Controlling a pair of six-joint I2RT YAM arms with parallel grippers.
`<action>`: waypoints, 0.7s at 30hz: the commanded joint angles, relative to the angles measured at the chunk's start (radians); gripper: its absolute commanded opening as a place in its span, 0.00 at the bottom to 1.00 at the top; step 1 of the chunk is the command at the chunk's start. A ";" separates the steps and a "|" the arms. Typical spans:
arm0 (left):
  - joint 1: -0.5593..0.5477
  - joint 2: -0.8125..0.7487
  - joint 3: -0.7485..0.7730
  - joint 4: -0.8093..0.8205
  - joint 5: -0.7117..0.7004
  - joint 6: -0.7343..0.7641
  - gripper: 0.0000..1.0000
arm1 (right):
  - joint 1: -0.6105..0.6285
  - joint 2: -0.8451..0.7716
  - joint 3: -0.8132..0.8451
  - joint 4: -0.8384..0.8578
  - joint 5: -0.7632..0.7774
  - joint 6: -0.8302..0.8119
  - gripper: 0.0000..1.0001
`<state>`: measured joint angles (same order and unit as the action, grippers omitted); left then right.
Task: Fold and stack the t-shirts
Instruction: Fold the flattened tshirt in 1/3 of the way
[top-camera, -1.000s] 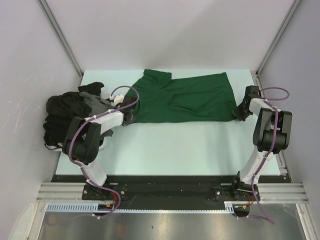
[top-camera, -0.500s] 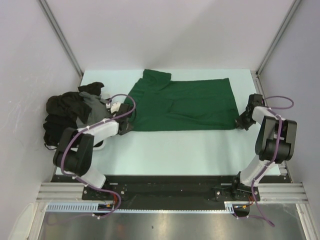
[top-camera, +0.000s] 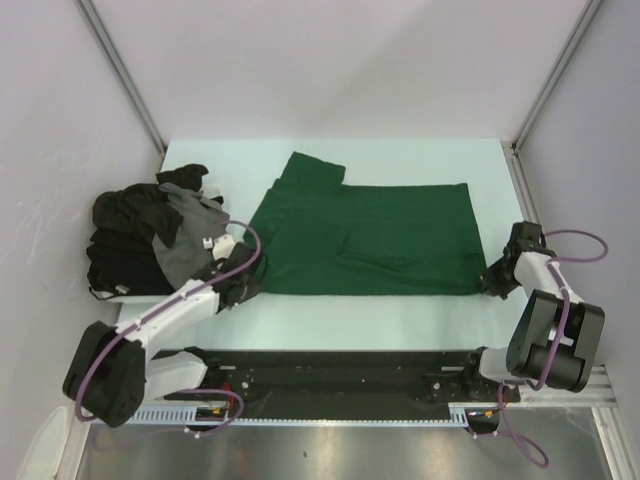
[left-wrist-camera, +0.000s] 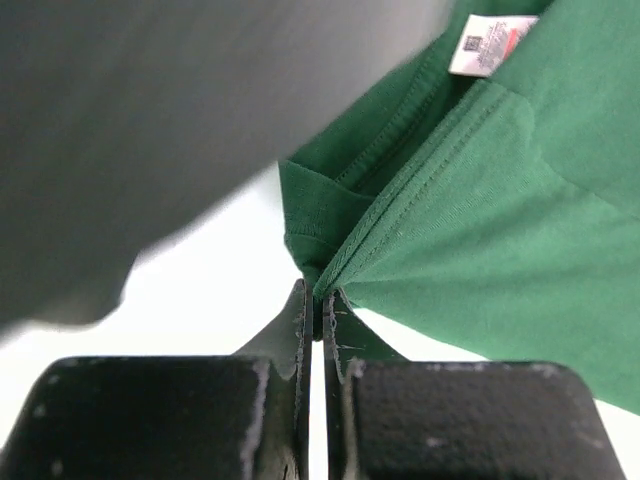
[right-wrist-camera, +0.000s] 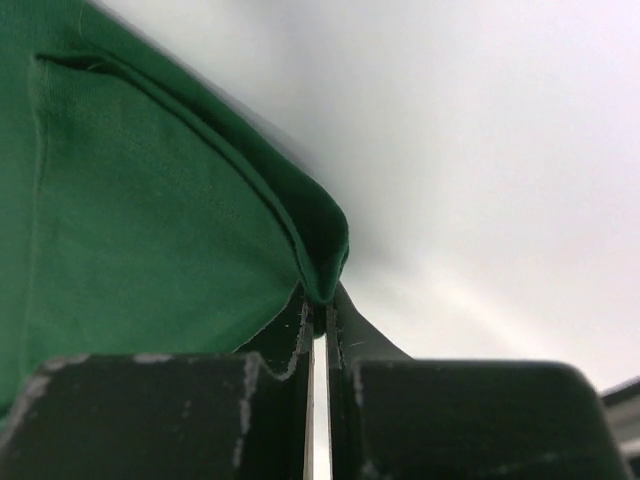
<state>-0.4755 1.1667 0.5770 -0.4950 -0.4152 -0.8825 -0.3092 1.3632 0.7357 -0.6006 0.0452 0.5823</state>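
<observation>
A dark green t-shirt (top-camera: 370, 240) lies spread across the middle of the table, one sleeve pointing to the back left. My left gripper (top-camera: 243, 285) is shut on its near left corner; in the left wrist view the fabric (left-wrist-camera: 480, 220) is pinched between the fingertips, and a white neck label (left-wrist-camera: 487, 43) shows above. My right gripper (top-camera: 490, 285) is shut on the near right corner, where a fold of green cloth (right-wrist-camera: 150, 200) is nipped at the tips. A heap of black and dark grey t-shirts (top-camera: 140, 235) sits at the left edge.
The pale table (top-camera: 400, 310) has a bare strip in front of the green shirt. Grey walls and metal frame posts (top-camera: 125, 75) close in the sides and back. The arm bases stand on a black rail (top-camera: 340, 370) at the near edge.
Both grippers have pulled the green shirt toward the near edge, stretching it flatter. The right gripper has closed on the shirt's corner. The left arm has swung down and forward.
</observation>
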 joint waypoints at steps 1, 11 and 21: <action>-0.026 -0.093 -0.066 -0.132 -0.034 -0.096 0.00 | -0.088 -0.044 -0.012 -0.076 0.031 -0.056 0.00; -0.070 -0.205 -0.160 -0.218 -0.036 -0.199 0.00 | -0.133 -0.070 -0.005 -0.143 -0.016 -0.007 0.00; -0.170 -0.170 -0.120 -0.272 -0.056 -0.297 0.00 | -0.133 -0.202 -0.055 -0.212 -0.019 0.114 0.00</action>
<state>-0.6064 0.9817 0.4240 -0.6712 -0.4324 -1.1179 -0.4343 1.2499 0.6739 -0.7578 -0.0231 0.6315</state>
